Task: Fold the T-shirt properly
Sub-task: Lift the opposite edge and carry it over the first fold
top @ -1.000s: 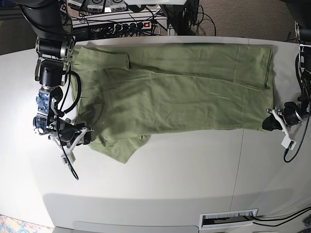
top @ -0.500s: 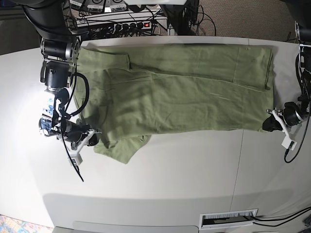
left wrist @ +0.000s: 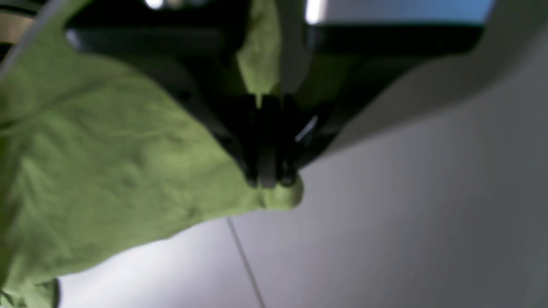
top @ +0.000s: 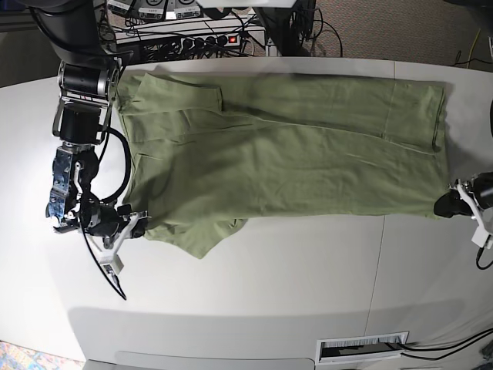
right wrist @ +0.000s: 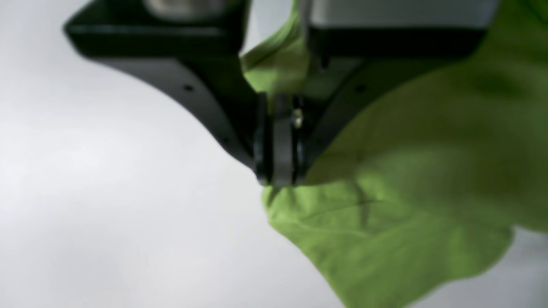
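Observation:
The sage-green T-shirt [top: 285, 146] lies spread lengthwise across the white table [top: 269, 285], with a sleeve flap sticking out at its near left edge. My right gripper [top: 137, 223] is at the shirt's near left corner. In the right wrist view this right gripper [right wrist: 278, 177] is shut on a fold of the T-shirt [right wrist: 385, 222]. My left gripper [top: 445, 205] sits at the near right corner. The left wrist view shows the left gripper [left wrist: 269, 182] shut on the tip of the T-shirt [left wrist: 107, 171] just above the table.
A power strip with cables [top: 208, 38] runs behind the table's far edge. A vent slot [top: 362, 347] sits at the front edge. A seam [top: 377, 254] crosses the tabletop right of centre. Bare tabletop lies in front of the shirt.
My right gripper has shut on the shirt's near left edge. The left gripper has pulled its corner to the right, and the shirt has shifted right and lies more stretched out.

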Controlling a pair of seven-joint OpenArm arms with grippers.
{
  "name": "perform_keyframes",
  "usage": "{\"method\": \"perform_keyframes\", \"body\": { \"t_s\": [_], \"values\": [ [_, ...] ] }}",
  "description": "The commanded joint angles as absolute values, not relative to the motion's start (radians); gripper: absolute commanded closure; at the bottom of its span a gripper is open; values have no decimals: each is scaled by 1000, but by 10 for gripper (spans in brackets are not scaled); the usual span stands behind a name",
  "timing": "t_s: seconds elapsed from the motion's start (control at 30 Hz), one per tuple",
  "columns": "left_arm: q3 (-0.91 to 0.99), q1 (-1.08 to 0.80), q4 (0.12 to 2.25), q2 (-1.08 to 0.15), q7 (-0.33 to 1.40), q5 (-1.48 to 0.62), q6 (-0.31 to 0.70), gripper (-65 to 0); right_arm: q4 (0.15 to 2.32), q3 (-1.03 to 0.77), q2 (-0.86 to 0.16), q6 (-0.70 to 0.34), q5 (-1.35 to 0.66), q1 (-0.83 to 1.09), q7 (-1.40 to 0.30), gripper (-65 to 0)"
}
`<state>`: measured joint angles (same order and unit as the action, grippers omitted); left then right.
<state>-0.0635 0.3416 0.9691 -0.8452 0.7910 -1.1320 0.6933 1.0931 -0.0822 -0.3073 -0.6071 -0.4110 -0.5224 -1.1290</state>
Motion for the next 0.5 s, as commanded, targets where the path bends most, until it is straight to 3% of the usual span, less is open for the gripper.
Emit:
{"method": "perform_keyframes", "body": {
  "t_s": [0.0,0.33,0.47],
  "values": [
    [-55,365,987,-875,805,-1185,698,0,1127,-85,-327,-613,-452,-556,-1142,0],
    [-55,365,988,-879,1212,-1484,698,0,1295,-85,-333,-613,-588,-523,-1359,0],
    [-55,363,988,-893,1354,-1484,698,0,1329,-85,-333,-614,-588,-521,-1388,0]
  ]
}}
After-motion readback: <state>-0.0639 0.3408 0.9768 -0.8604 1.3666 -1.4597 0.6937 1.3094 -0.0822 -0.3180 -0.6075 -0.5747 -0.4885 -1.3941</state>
